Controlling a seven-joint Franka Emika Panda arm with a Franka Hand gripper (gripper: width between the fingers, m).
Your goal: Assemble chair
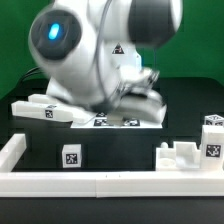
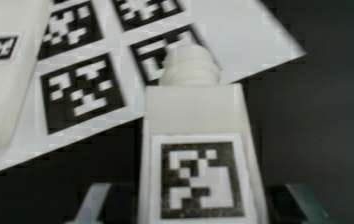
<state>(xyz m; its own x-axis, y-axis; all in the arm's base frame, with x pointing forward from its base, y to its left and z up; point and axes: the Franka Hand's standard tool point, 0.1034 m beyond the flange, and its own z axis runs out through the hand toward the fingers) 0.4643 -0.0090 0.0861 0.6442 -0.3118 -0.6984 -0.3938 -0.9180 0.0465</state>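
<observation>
In the wrist view my gripper [image 2: 199,205] is shut on a white chair leg [image 2: 199,120], a blocky bar with a black-and-white tag on its face and a stepped peg [image 2: 188,62] at its far end. One grey finger [image 2: 113,203] shows on each side of the leg. The leg hangs over the marker board [image 2: 85,60] and the dark table beside it. In the exterior view the blurred gripper shows above the marker board [image 1: 108,123], with the leg's end sticking out below it. Other chair parts lie around: a long piece [image 1: 44,110], a tagged block [image 1: 72,156] and a blocky group [image 1: 182,155].
The long white border rail [image 1: 100,184] runs along the front and turns back at the exterior view's left [image 1: 14,150]. A tagged part [image 1: 212,136] stands at the exterior view's right. A green backdrop is behind the table.
</observation>
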